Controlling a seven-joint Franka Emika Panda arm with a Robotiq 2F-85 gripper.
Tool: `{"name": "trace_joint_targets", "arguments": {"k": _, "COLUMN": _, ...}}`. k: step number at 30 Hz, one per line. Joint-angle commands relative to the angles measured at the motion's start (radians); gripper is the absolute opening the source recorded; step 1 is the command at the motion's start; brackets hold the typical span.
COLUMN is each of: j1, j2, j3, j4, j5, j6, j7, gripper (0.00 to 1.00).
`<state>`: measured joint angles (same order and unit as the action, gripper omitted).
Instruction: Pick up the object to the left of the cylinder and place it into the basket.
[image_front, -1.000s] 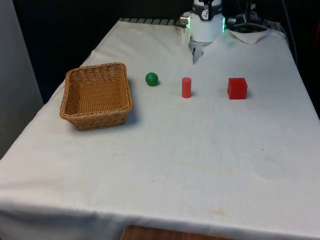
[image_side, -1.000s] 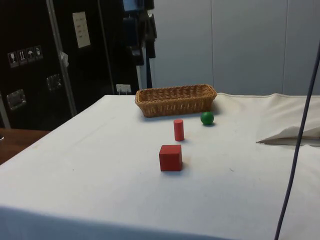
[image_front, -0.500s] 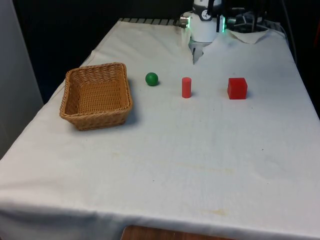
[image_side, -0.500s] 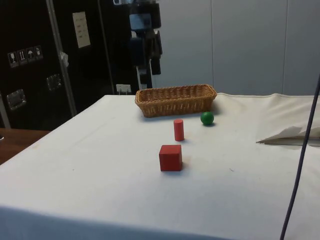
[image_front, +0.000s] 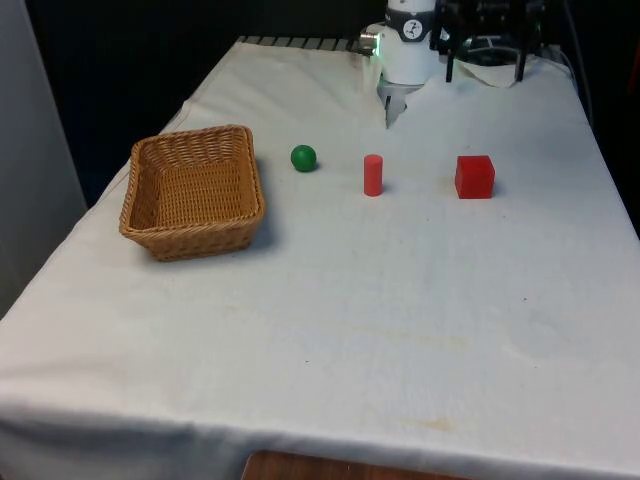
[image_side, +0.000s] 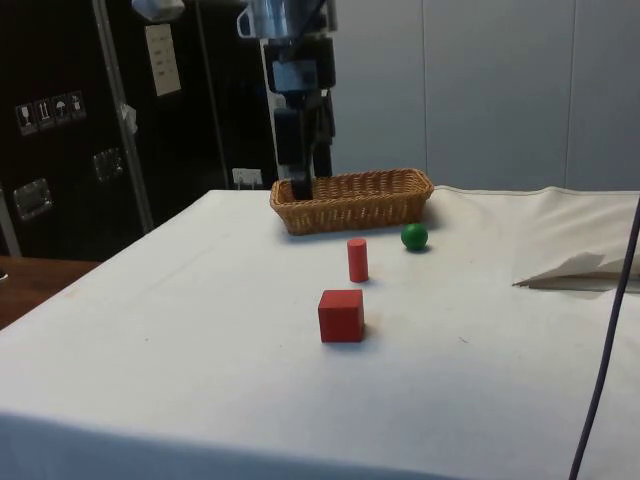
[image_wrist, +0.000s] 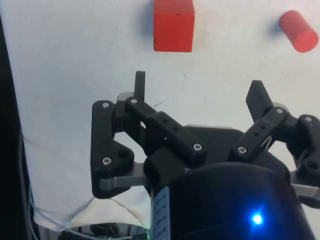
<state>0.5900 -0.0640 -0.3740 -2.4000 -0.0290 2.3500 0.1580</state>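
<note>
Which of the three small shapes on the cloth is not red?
The green ball, lying between the basket and the red cylinder; the cube is red too.

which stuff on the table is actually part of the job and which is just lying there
Part of the job:
- red cube, the thing to pick up, on the front view's right of the cylinder
- red cylinder, the reference marker
- wicker basket, the destination
- pincer, open, nothing held

Just lying about:
- green ball
- white cloth

You look along the worktop from its near end, across it sideways, and down close; all share the cube.
</note>
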Motion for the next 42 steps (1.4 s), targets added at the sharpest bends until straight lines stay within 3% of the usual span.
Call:
{"name": "trace_joint_targets", "arguments": {"k": 1, "j1": 0.001, "j2": 0.005, "j3": 0.007, "j4": -0.010, "j5": -0.016, "j6": 0.022, "j7": 0.023, "gripper": 1.00}}
{"name": "trace_joint_targets", "arguments": {"k": 9, "j1": 0.001, "j2": 0.022, "j3": 0.047, "j4": -0.048, "j5": -0.016, "j6": 0.071, "j7": 0.055, "gripper": 1.00}}
{"name": "trace_joint_targets", "arguments": {"k": 10, "j1": 0.000, "j2": 0.017, "j3": 0.041, "j4": -0.040, "j5": 0.000, "j6": 0.048, "j7": 0.033, "gripper": 1.00}}
{"name": "trace_joint_targets", "arguments": {"k": 11, "j1": 0.001, "j2": 0.022, "j3": 0.047, "j4": -0.048, "j5": -0.016, "j6": 0.071, "j7": 0.055, "gripper": 1.00}}
{"name": "trace_joint_targets", "arguments": {"k": 19, "j1": 0.000, "j2": 0.056, "j3": 0.081, "j4": -0.073, "j5": -0.017, "j6": 0.131, "j7": 0.082, "gripper": 1.00}}
{"name": "trace_joint_targets", "arguments": {"k": 20, "j1": 0.000, "j2": 0.054, "j3": 0.081, "j4": -0.069, "j5": 0.000, "j6": 0.116, "j7": 0.065, "gripper": 1.00}}
{"name": "trace_joint_targets", "arguments": {"k": 29, "j1": 0.002, "j2": 0.104, "j3": 0.107, "j4": -0.089, "j5": -0.012, "j6": 0.203, "j7": 0.101, "gripper": 1.00}}
{"name": "trace_joint_targets", "arguments": {"k": 30, "j1": 0.000, "j2": 0.097, "j3": 0.106, "j4": -0.084, "j5": 0.000, "j6": 0.181, "j7": 0.085, "gripper": 1.00}}
{"name": "trace_joint_targets", "arguments": {"k": 31, "j1": 0.002, "j2": 0.109, "j3": 0.109, "j4": -0.091, "j5": -0.011, "j6": 0.211, "j7": 0.102, "gripper": 1.00}}
{"name": "trace_joint_targets", "arguments": {"k": 42, "j1": 0.002, "j2": 0.156, "j3": 0.131, "j4": -0.107, "j5": -0.002, "j6": 0.273, "j7": 0.111, "gripper": 1.00}}
